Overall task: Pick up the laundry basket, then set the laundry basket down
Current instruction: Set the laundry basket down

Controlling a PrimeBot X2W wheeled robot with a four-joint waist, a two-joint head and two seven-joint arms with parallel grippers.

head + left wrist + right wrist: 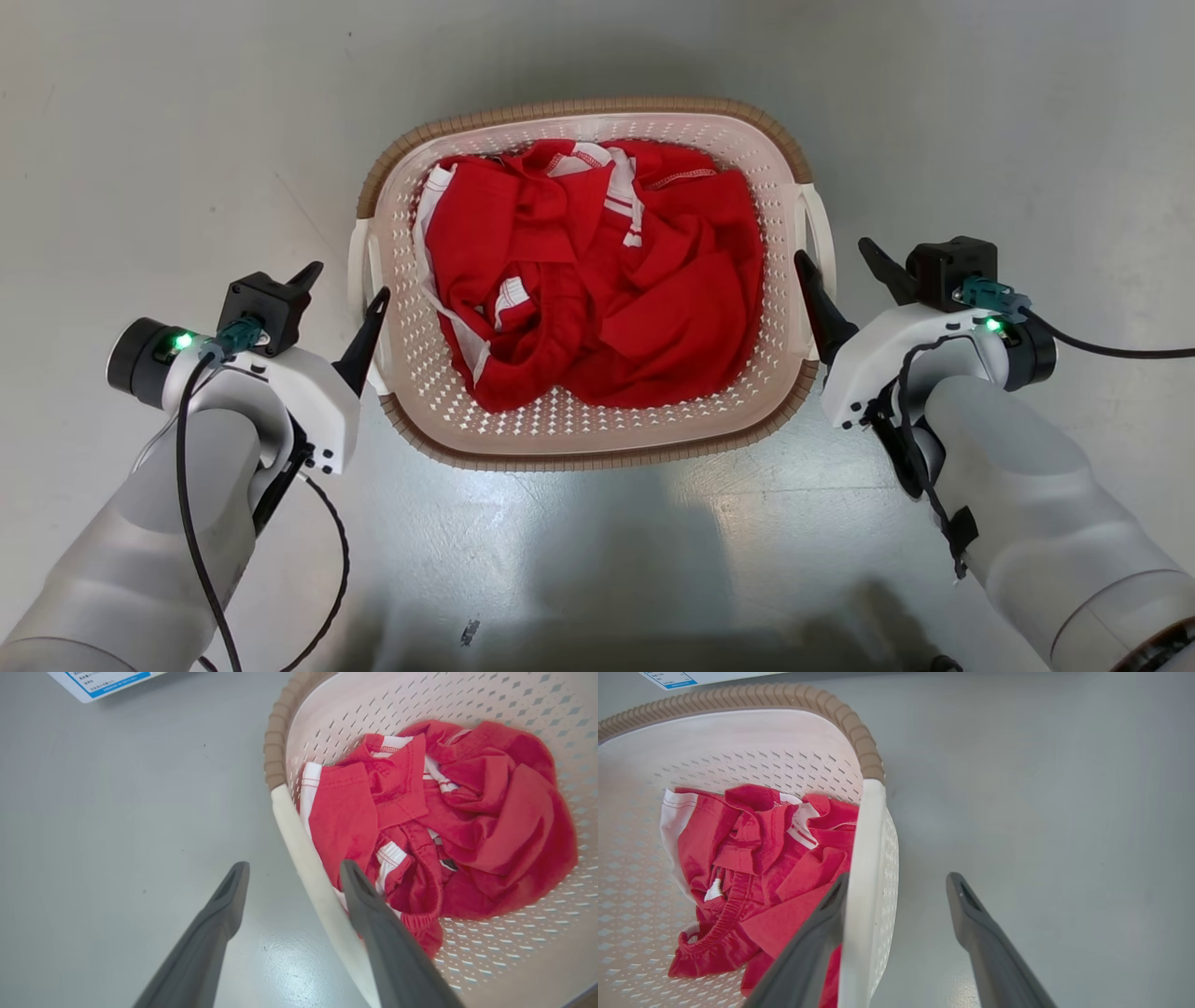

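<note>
Laundry basket [579, 459] rests on the grey floor [187, 140] at centre frame in the head view, holding red clothing [597, 280]. Left tool [347, 284], lower left, and right tool [834, 250], lower right, stand fully open and grip nothing. Each straddles a white side handle [303, 849], one finger inside the rim and one outside, probably so that closing both yields a balanced, level lift.

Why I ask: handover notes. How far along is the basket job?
Done: open left gripper and right gripper each straddle a white handle of the laundry basket. In hand: nothing gripped; basket sits on the floor. Remaining: closing, lifting, setting down, unless this follows the set-down.
</note>
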